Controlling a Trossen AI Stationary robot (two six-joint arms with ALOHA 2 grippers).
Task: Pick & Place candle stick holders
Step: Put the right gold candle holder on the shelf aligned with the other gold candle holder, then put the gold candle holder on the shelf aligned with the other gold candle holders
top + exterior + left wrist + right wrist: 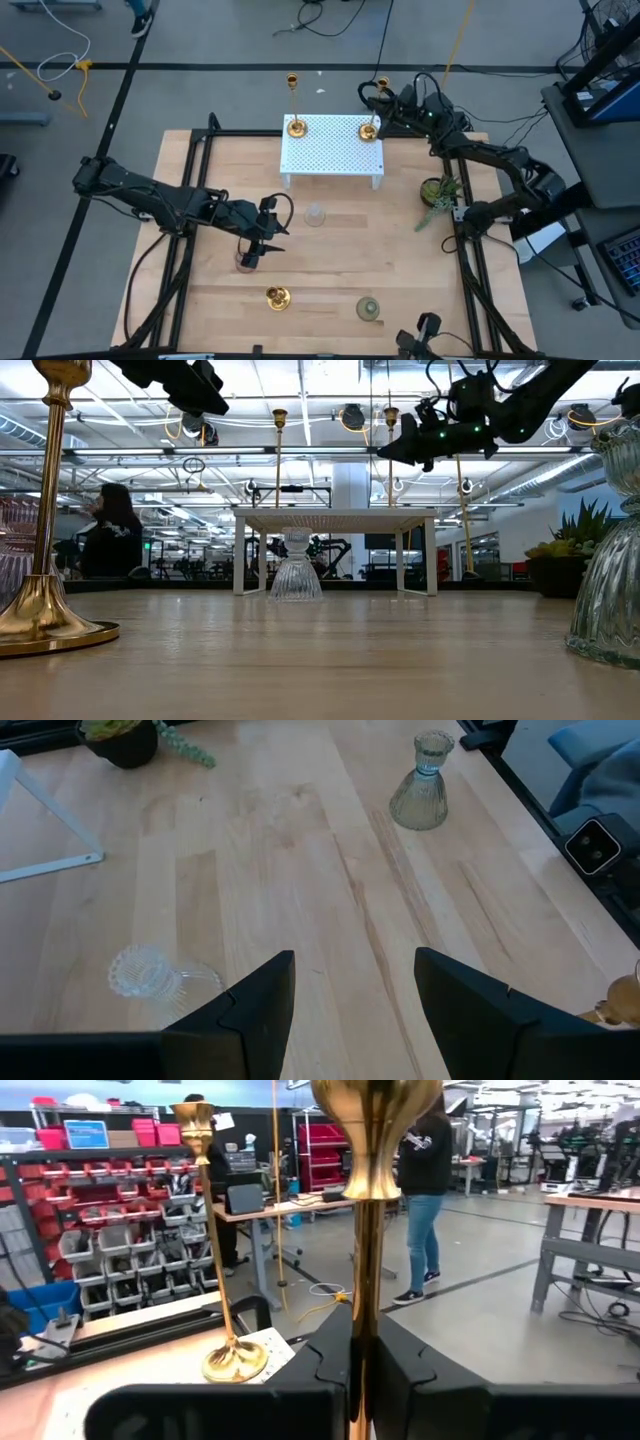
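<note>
Two tall gold candlesticks stand on the white perforated stand [330, 150]. One [294, 125] rests by its round base on the far left corner, the other [369, 130] is at the far right corner. My right gripper [385, 105] is shut on that second one. My left gripper [268, 238] is open and empty, above the table beside the pink glass holder [246, 262]. The clear glass holder [315, 215] stands in front of the stand. A short gold candlestick [277, 297] and the greenish glass holder [368, 308] stand near the front edge. My right gripper pinches the candlestick's thin stem [366, 1295] between its two fingers, below the cup at its top [375, 1130]. The fingers come level from the table's right side and lie across the stem. The candlestick is upright, and its base [369, 131] shows over the stand's far right corner.
A small green potted plant [437, 195] stands right of the stand, near the right arm. A black frame [465, 250] runs along the table's sides. Bare wood lies between the stand and the front row of holders. People stand in the room behind [112, 535].
</note>
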